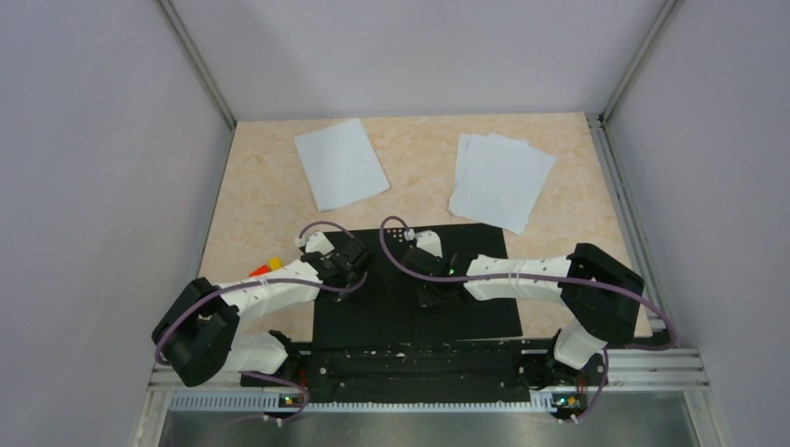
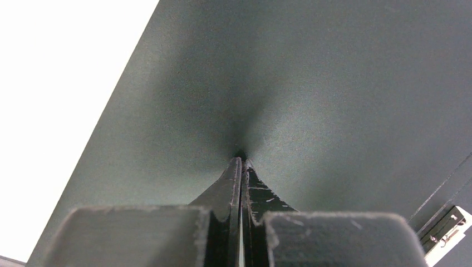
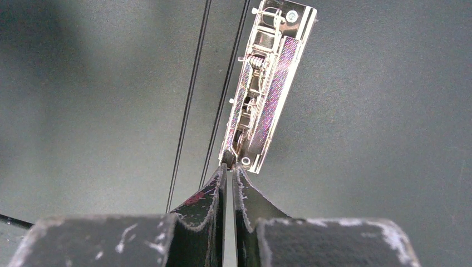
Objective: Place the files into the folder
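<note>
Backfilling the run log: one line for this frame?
folder open, black faces up | files on table, none inside | left gripper shut, tips on folder | right gripper shut at clip

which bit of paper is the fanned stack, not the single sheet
The far-right paper: staggered edges show several overlapping sheets. The far-left paper has one clean outline.

Folder (image 1: 466, 321): open, black faces up, lower centre, on tan table (image 1: 261, 200).
Single file (image 1: 341, 164): white sheet, upper left of centre.
Stack of files (image 1: 501, 180): fanned, upper right.
Left gripper (image 1: 349, 270): at the folder's left edge.
Right gripper (image 1: 431, 293): over the folder's middle.
Orange and yellow blocks (image 1: 265, 267): left of the folder, beside the left arm.
</note>
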`<state>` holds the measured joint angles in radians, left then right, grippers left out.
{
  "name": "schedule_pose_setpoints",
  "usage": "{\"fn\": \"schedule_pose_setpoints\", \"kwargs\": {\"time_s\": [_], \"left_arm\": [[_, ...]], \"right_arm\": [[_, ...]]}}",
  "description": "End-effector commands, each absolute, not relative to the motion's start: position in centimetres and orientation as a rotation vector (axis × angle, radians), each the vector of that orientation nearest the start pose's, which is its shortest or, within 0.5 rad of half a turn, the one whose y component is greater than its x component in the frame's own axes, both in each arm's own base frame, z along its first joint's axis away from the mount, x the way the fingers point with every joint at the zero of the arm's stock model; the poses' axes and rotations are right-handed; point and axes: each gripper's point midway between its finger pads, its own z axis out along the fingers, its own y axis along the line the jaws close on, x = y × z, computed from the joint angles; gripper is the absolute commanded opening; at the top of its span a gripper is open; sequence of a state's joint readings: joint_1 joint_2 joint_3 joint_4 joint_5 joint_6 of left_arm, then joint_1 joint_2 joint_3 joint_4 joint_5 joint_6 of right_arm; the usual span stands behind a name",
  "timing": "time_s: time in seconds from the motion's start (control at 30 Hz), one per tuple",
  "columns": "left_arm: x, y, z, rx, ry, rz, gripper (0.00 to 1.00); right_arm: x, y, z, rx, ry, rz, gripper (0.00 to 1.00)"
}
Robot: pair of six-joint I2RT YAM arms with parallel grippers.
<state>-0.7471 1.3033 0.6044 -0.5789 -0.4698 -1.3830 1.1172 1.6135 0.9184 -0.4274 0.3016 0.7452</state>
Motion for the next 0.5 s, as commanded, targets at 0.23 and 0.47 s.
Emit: {"fn": "schedule_pose_setpoints", "kwargs": {"time_s": [0.23,0.47], "left_arm": [[17.6,-10.9,-1.2,-0.881,2.539,0.163,0.0],[17.6,-10.9,-1.2,-0.877,2.54,0.162,0.0]], "right_arm": [[17.7,29.2,2.3,-0.381,2.576,0.196,0.1],[18.8,30.6,5.1,-0.37,2.514,0.255,0.15]]}}
